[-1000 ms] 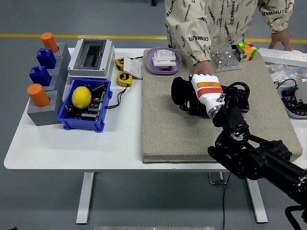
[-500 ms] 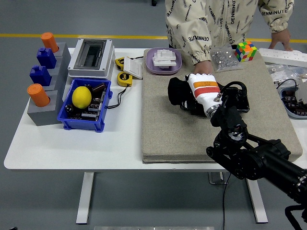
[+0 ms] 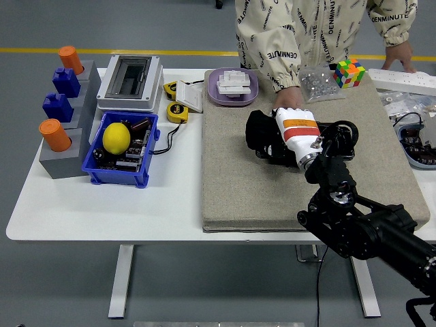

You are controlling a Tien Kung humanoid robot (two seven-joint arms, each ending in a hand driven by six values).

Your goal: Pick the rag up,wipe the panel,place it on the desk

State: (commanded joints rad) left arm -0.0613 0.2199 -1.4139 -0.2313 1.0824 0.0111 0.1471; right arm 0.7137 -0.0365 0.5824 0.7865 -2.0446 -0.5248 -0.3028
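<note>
Head view: right robot hand [image 3: 283,135], white-backed with an orange stripe, lies palm-down on the dark crumpled rag [image 3: 257,131], fingers curled over it and pressing it to the grey felt-like panel [image 3: 238,184] covering the white bench [image 3: 102,204]. A person's hand [image 3: 289,99] rests just beyond the robot hand. Judged mid-wipe. Risks: the loosely bunched rag could slip from under the fingers; a stroke toward the far edge could strike the person's hand.
</note>
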